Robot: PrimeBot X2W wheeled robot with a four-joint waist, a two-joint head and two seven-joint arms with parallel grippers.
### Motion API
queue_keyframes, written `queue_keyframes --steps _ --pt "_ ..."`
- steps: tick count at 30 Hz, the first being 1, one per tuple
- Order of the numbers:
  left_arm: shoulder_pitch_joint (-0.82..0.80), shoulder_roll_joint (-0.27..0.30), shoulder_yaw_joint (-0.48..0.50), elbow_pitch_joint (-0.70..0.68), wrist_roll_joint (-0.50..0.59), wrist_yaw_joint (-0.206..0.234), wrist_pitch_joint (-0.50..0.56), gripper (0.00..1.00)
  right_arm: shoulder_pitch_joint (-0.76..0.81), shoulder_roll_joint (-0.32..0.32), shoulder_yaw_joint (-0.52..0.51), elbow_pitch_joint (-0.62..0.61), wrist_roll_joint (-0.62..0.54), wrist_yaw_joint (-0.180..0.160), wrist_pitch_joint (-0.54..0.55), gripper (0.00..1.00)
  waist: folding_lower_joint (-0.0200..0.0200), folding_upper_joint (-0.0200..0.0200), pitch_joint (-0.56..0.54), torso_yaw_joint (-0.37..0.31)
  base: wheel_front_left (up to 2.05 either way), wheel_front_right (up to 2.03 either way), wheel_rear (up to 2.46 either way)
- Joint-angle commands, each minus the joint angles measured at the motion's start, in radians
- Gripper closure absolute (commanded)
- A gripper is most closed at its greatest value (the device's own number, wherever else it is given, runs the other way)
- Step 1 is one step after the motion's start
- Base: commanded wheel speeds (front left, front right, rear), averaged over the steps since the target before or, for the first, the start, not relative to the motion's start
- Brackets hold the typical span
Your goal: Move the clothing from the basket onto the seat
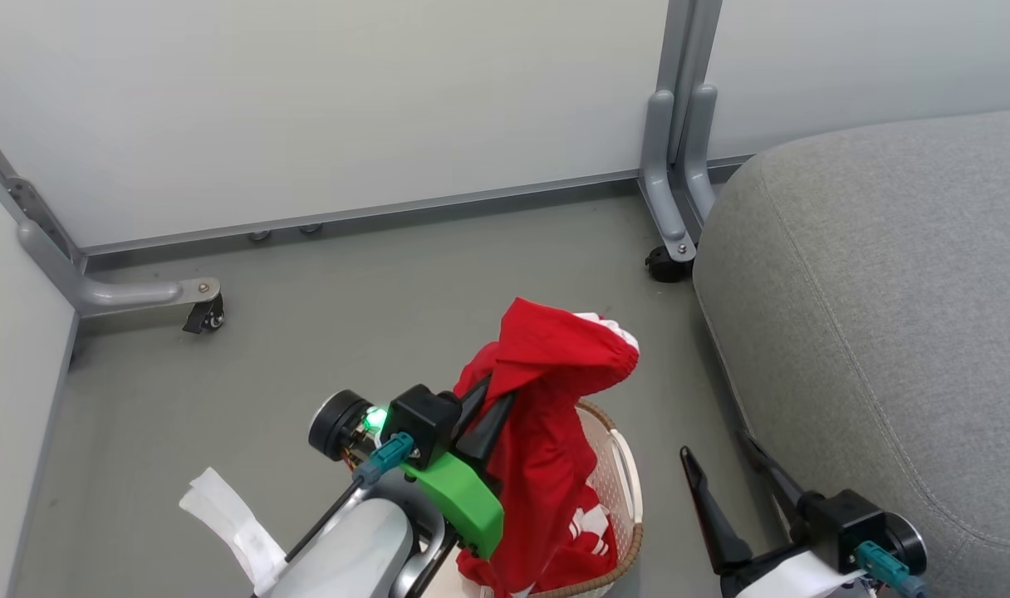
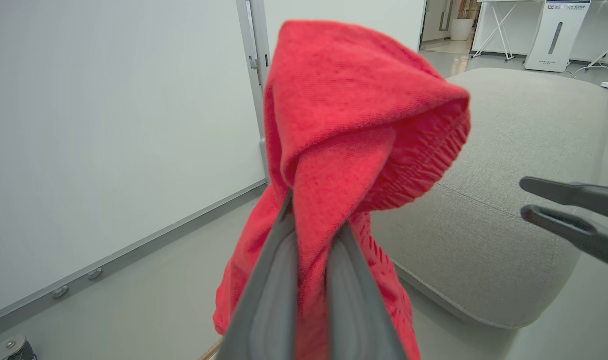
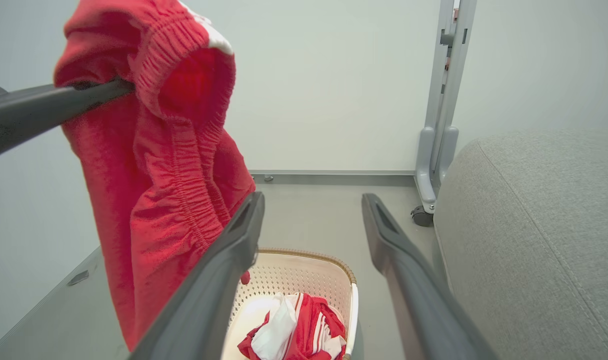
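Dangling from my tightly pinched left gripper [image 1: 500, 389], a crumpled red garment [image 1: 555, 365], elastic waistband; right gripper [image 1: 714, 445] spread wide, empty.

The left gripper [image 1: 490, 409] has two long, dark, tapered fingers on a black block housing [image 1: 422, 419]. Beside the housing is a lit green indicator [image 1: 376, 418], and below it a bright green moulded bracket [image 1: 459, 498]. A teal connector [image 1: 386, 458] feeds a thin black cable [image 1: 322, 522]. The forearm [image 1: 347, 552] is pale grey. The right gripper [image 1: 715, 448] has matching dark fingers and a teal plug [image 1: 883, 561].
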Motion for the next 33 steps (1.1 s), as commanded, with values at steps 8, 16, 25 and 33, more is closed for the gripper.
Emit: queue_keyframes --steps 8,16,25,33 --pt "-0.018 -0.016 -0.006 -0.051 0.015 -0.021 0.000 1.00 -0.034 -0.003 0.093 -0.009 -0.025 -0.001 -0.002 0.00 0.0001 0.0000 -0.007 0.000 0.00 0.00 0.00" --pt "-0.053 -0.038 -0.050 -0.114 0.006 -0.037 0.024 1.00 -0.115 -0.004 0.143 0.046 0.014 -0.001 -0.002 0.00 0.0001 0.0000 0.001 0.010 0.00 0.00 0.00" --pt "-0.069 -0.043 -0.111 -0.208 -0.016 -0.050 0.083 1.00 -0.171 -0.004 0.161 0.077 0.068 -0.001 -0.002 0.00 0.0001 0.0000 0.020 0.031 0.00 0.00 0.00" --pt "-0.061 -0.025 -0.124 -0.209 -0.023 -0.045 0.090 1.00 -0.186 -0.004 0.205 0.103 0.093 -0.001 -0.002 1.00 0.0001 0.0000 0.033 0.038 0.00 0.00 0.00"
